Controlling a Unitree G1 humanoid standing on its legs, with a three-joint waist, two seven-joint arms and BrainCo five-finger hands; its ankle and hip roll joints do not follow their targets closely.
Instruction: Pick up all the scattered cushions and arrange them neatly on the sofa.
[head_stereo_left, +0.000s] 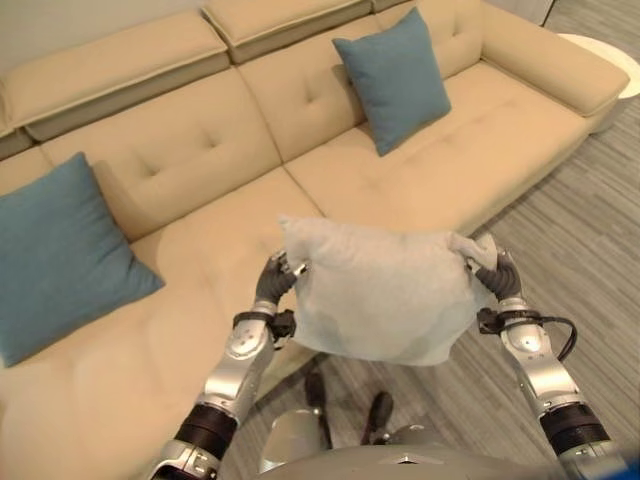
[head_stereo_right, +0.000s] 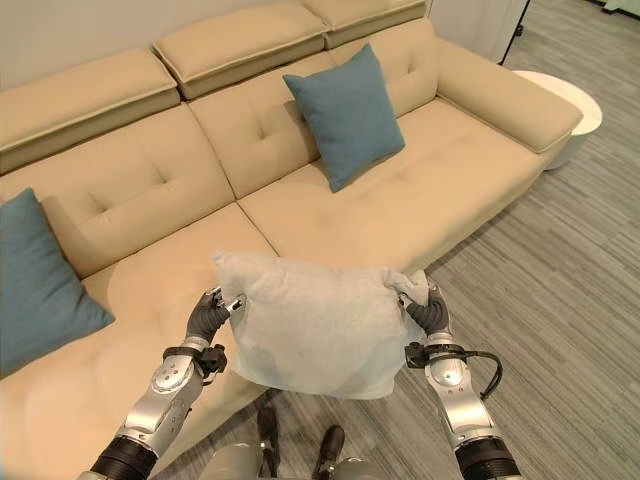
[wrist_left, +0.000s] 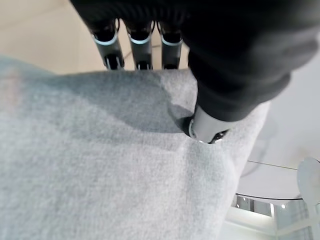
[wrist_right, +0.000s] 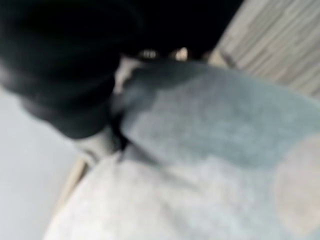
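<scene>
The pale grey, soft fabric cushion (head_stereo_left: 380, 295) hangs before the beige sofa's (head_stereo_left: 420, 170) near edge, its top corners pinched by the left hand (head_stereo_left: 277, 280) and right hand (head_stereo_left: 497, 272). It looks light and floppy, so corner grips suit it.

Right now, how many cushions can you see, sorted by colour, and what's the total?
Square teal fabric cushions: 2, one leaning on the sofa back, one at the sofa's left end.
Pale grey fabric cushion: 1, held at its upper corners by the left robot hand and right robot hand.
Total: 3 cushions.
</scene>
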